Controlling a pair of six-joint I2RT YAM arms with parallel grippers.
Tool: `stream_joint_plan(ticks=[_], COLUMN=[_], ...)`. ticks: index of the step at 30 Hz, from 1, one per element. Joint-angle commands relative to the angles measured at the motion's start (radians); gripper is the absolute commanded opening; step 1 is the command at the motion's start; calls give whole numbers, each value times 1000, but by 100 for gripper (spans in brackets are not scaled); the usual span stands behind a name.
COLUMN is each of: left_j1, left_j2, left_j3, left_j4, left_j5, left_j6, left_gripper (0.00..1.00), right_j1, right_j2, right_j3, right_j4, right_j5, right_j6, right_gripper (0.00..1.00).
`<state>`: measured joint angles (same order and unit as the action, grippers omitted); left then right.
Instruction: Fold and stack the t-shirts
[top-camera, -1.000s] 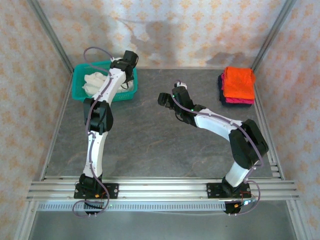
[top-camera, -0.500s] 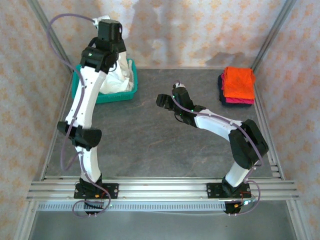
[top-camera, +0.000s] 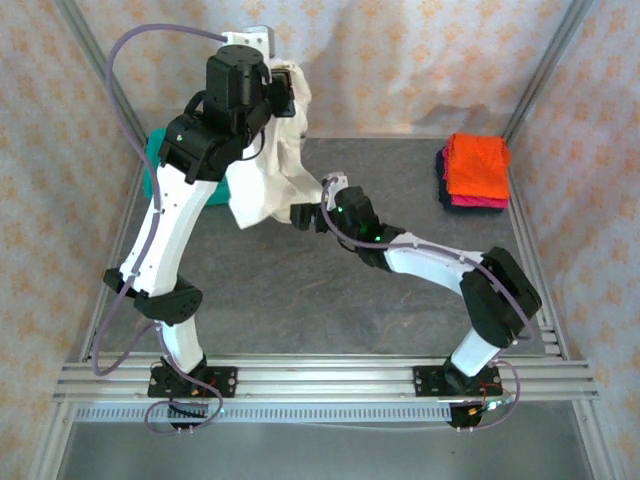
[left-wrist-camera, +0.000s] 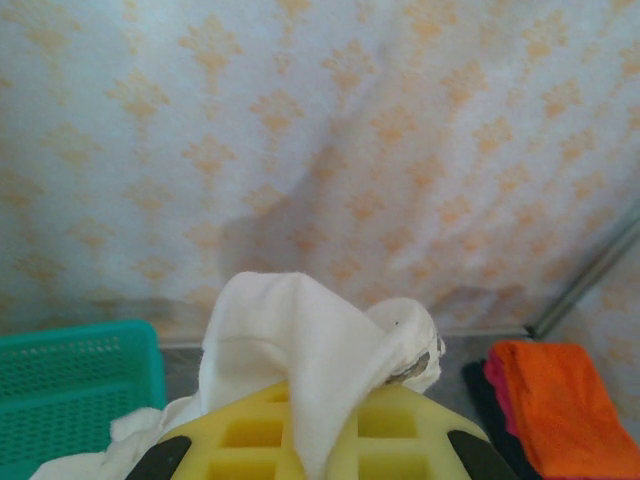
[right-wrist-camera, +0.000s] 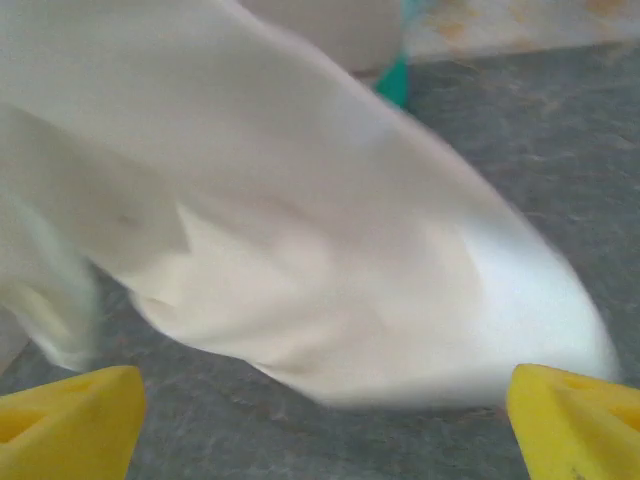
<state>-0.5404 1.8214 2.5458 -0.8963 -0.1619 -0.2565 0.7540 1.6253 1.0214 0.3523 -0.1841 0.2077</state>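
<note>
The left claw (top-camera: 283, 90), closed on a bunched corner of the white shirt (top-camera: 268, 175), hangs it high beside the basket (left-wrist-camera: 70, 390). The right claw (right-wrist-camera: 320, 420) gapes at the lower hem. A thin pinch may slip, and a misjudged grab would twist the cloth.

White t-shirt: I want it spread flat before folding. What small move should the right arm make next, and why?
Probably ease the right gripper forward and close it on the shirt's hanging lower edge. The left gripper is shut on the white t-shirt and holds it high, so the cloth dangles over the table. The right gripper stands open right at that edge, not gripping it.
</note>
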Motion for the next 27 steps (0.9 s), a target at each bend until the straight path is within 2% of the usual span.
stream_joint_plan(ticks=[1, 8, 9, 10, 11, 13, 14, 15, 16, 18, 19, 20, 23, 27], left_j1=[-32, -80, -82, -82, -82, -82, -82, -82, -82, -82, -82, -82, -84, -83], left_j2=[-39, -93, -97, -99, -103, -114, -121, -126, -128, -135, -139, -147, -198, -284], left_j3=[14, -116, -121, -127, -138, -170, -190, -208, -223, -254, -269, -292, -393, -539], left_j4=[-42, -22, -29, -33, -35, -28, -21, -15, -11, -4, 2, 10, 61, 159], left_j5=[74, 147, 147, 148, 150, 135, 114, 90, 68, 18, 0, -21, -81, -140], left_j6=[-78, -176, -187, -193, -194, -192, -189, -181, -176, -155, -144, -135, -114, -90], left_gripper=[0, 0, 0, 0, 0, 0, 0, 9, 28, 80, 96, 100, 100, 100], right_j1=[34, 37, 38, 38, 37, 37, 37, 36, 38, 35, 30, 18, -43, -135], right_j2=[-30, 115, 125, 131, 131, 121, 110, 97, 83, 48, 29, 5, -87, -269], right_j3=[-14, 161, 175, 187, 196, 193, 184, 173, 159, 116, 91, 60, -65, -224], right_j4=[236, 303, 315, 316, 314, 312, 307, 297, 287, 276, 277, 277, 290, 245], right_j5=[80, 235, 240, 241, 235, 215, 204, 199, 200, 236, 256, 276, 310, 412], right_j6=[-199, -338, -348, -353, -356, -352, -345, -338, -331, -307, -289, -255, -143, -114], right_gripper=[98, 100, 96, 88, 73, 26, 6, 0, 0, 0, 0, 0, 0, 0])
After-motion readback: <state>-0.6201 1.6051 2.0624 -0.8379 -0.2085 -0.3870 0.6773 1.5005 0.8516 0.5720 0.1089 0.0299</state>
